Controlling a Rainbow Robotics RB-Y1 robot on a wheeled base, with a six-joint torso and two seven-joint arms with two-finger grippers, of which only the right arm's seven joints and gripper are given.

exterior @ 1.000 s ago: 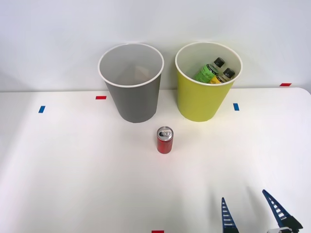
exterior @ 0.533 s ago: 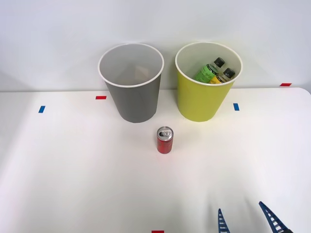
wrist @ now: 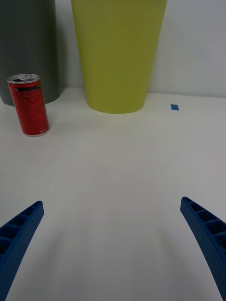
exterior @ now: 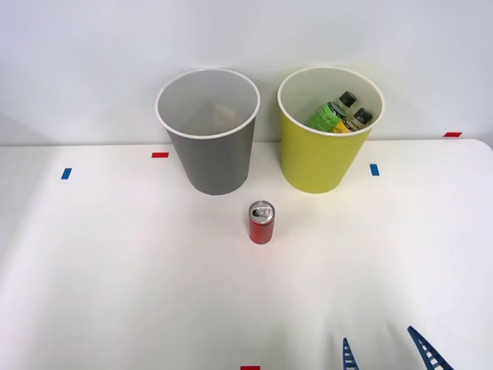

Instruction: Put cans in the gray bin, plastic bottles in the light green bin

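Red can (exterior: 261, 222) stands upright on the white counter (exterior: 115, 270), long axis vertical, silver top and pull tab facing up. It sits ahead of the tool (exterior: 385, 356) and off to its left, well apart from it, with bare counter between. Beyond the can, the gray bin (exterior: 209, 131) and light green bin (exterior: 327, 131) stand side by side, near but not touching it. Two black-capped plastic bottles (exterior: 339, 114) lean inside the light green bin. The tool's blue fingers (wrist: 207, 233) are spread wide, holding nothing.
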